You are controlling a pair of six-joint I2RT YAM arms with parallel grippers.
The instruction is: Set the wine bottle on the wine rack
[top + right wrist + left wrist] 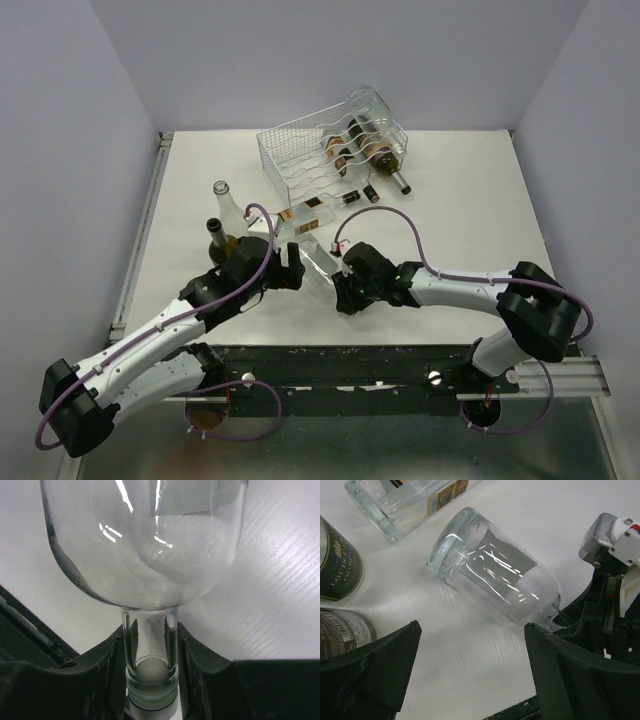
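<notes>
Neck grip on clear bottle (492, 575), laid flat well short of the rack (290, 155).
R gripper (150, 650) is clamped on the neck; L gripper (470, 647) jaws are apart by the body. Body should be cupped by L before lift, then aligned w/ a free row.
</notes>
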